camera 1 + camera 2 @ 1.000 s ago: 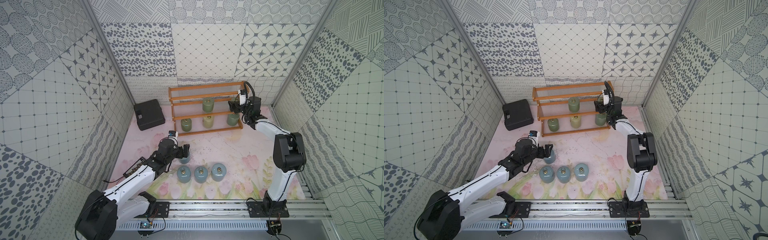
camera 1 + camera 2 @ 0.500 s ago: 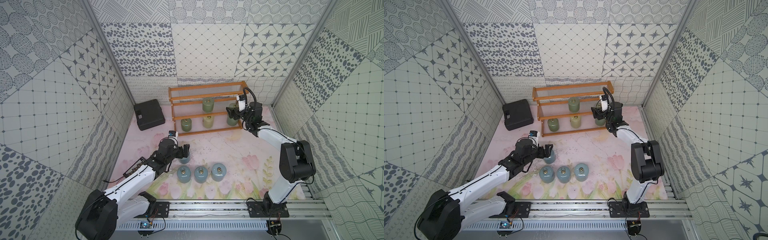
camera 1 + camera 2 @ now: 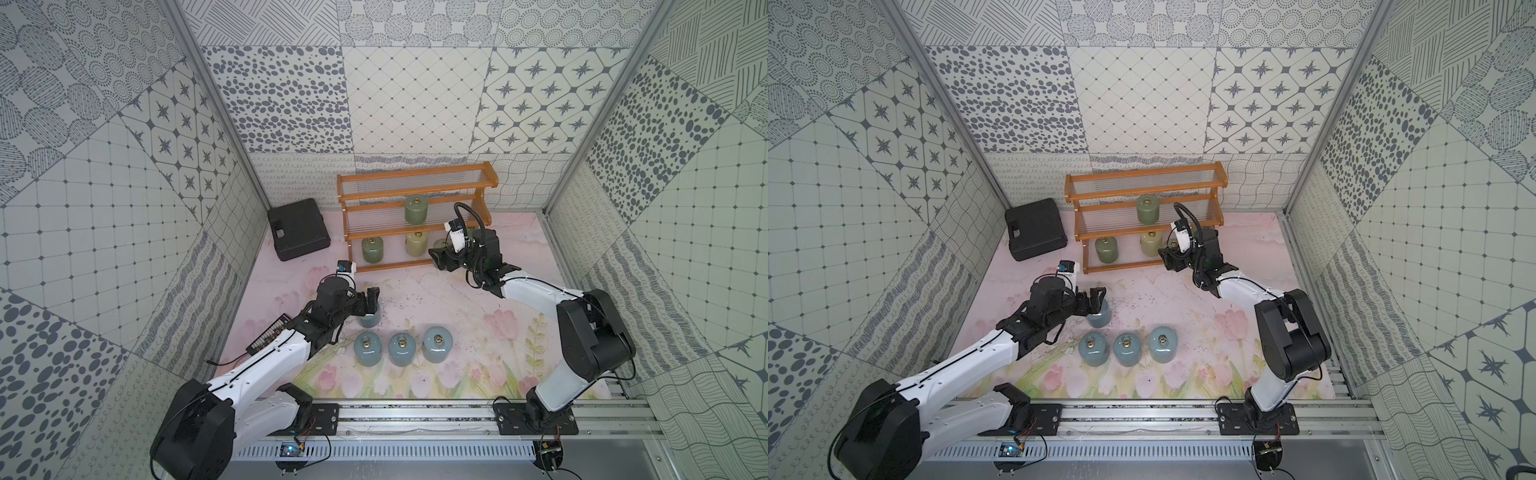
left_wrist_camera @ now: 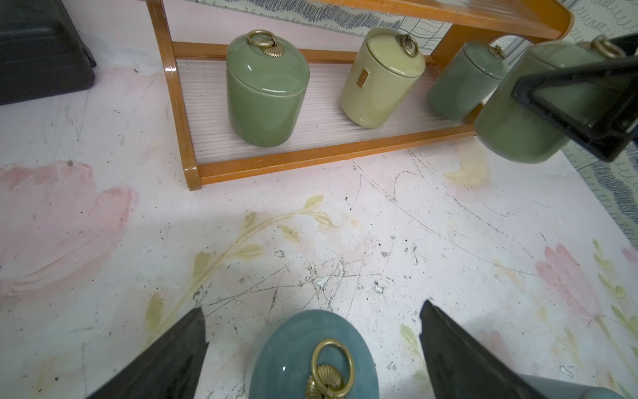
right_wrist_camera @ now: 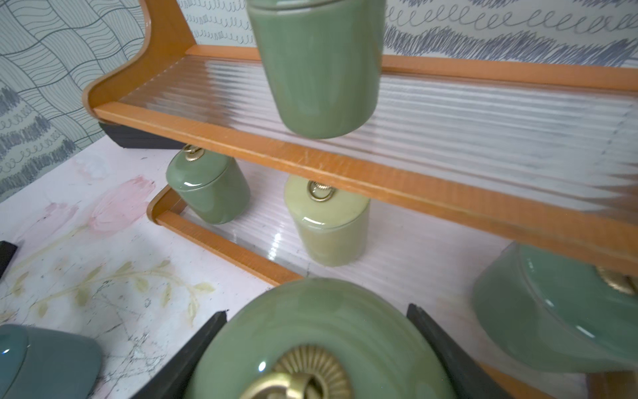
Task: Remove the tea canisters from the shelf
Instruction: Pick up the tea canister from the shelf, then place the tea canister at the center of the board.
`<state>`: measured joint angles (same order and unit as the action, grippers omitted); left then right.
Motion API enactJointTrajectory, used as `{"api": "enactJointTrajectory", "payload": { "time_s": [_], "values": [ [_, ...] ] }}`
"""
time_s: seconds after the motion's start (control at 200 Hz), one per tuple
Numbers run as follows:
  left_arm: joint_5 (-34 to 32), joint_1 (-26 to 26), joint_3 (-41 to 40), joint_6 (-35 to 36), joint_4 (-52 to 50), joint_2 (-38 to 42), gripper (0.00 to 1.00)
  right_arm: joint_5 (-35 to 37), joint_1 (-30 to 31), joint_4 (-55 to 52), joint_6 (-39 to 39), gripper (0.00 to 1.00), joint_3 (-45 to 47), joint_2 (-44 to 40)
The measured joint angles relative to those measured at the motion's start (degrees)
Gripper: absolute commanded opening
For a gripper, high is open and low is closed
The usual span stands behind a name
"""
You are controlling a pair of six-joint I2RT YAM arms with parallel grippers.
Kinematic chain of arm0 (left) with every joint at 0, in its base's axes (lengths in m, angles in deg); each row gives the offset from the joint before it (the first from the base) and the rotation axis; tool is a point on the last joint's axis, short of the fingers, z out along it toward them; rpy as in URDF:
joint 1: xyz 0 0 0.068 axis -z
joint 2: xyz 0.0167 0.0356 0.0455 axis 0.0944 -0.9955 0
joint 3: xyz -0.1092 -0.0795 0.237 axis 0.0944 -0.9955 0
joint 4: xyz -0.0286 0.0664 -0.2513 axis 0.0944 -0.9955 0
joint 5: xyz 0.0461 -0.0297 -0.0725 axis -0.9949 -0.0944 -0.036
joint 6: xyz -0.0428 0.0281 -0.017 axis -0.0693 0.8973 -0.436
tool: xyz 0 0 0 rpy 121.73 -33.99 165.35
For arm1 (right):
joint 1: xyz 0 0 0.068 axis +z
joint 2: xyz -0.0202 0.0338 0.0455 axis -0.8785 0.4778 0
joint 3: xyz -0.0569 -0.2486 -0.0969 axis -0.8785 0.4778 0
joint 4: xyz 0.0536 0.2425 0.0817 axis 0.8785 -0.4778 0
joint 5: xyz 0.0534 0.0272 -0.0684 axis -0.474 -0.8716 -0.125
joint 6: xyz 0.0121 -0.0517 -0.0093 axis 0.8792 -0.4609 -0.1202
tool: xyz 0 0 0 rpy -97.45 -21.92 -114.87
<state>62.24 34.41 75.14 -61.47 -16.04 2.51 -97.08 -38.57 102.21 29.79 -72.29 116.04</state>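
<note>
The shelf [image 3: 415, 195] stands at the back. Its middle tier holds one green tea canister [image 3: 416, 209]. The bottom tier holds a green one [image 3: 372, 250], a pale yellow one [image 3: 416, 243] and a further green one [image 5: 552, 311] partly hidden behind my right arm. My right gripper [image 3: 440, 258] [image 5: 317, 309] is shut on another green canister [image 5: 310, 331], held just in front of the shelf. My left gripper [image 3: 369, 300] [image 4: 312, 309] is open, its fingers either side of a blue-grey canister [image 4: 293, 352] standing on the mat. Three blue-grey canisters [image 3: 402, 349] stand in a row nearer the front.
A flat black case [image 3: 297, 228] lies left of the shelf by the side wall. The floral mat [image 3: 478, 332] lies between the shelf and the metal rail [image 3: 415, 415] at the front. Patterned walls close in both sides and the back.
My right gripper has drawn away from the shelf's right end, forward and leftward, carrying the green canister. The left arm has stayed still.
</note>
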Motion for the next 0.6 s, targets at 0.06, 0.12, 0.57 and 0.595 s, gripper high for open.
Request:
{"api": "enactJointTrajectory", "payload": {
  "time_s": [0.06, 0.12, 0.57, 0.595],
  "values": [
    [0.00, -0.07, -0.09, 0.00, -0.02, 0.15, 1.00, 0.90, 1.22, 0.31, 0.28, 0.75, 1.46, -0.76],
    [0.00, -0.13, -0.11, 0.00, -0.07, 0.33, 1.00, 1.95, 2.43, 0.79, 0.68, 0.75, 3.26, -1.60],
    [0.63, -0.17, -0.44, -0.02, -0.35, 1.01, 1.00, 8.59, 9.75, 2.73, 5.11, 0.75, 14.91, -5.75],
    [0.76, -0.17, -0.44, -0.02, -0.35, 1.03, 1.00, 8.85, 10.01, 2.93, 5.33, 0.75, 15.21, -5.77]
  ]
}}
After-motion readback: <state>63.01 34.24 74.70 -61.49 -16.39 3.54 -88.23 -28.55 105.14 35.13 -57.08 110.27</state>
